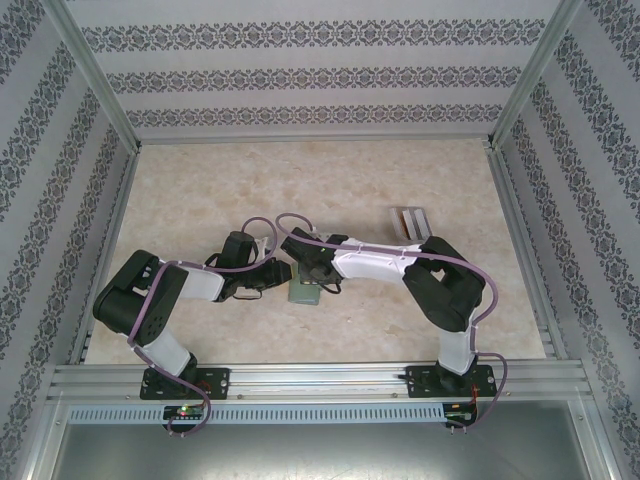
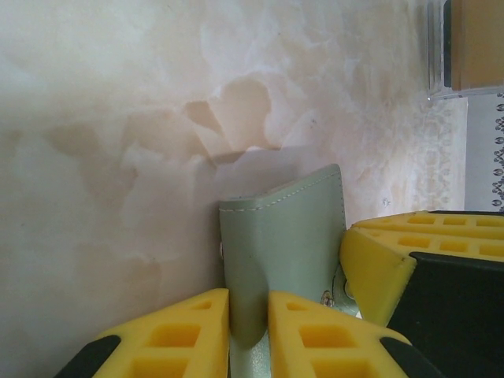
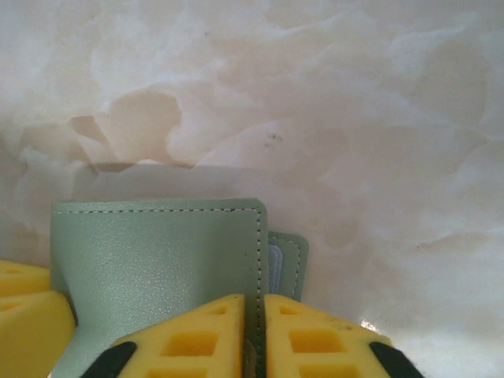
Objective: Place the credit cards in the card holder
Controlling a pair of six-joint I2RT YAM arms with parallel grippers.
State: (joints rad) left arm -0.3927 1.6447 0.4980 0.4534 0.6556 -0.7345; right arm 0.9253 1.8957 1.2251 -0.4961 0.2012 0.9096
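Note:
The sage-green card holder (image 1: 303,294) lies mid-table between both arms. In the left wrist view my left gripper (image 2: 248,335) is shut on a raised fold of the card holder (image 2: 283,244). My right gripper (image 3: 253,335) is shut on the stitched edge of the cover (image 3: 157,260); beside it the closing tab (image 3: 293,260) lies flat, with a pale bluish card edge (image 3: 273,269) peeking out under the cover. A tan credit card (image 2: 477,41) stands in the clear rack (image 2: 438,49). The grippers meet over the wallet, left gripper (image 1: 283,276), right gripper (image 1: 318,284).
The clear slotted rack (image 1: 408,222) stands behind and to the right of the wallet, near the right arm's elbow. Patterned walls and metal frame posts enclose the beige marbled table (image 1: 200,190). The right gripper's yellow finger (image 2: 386,264) sits close beside the left one.

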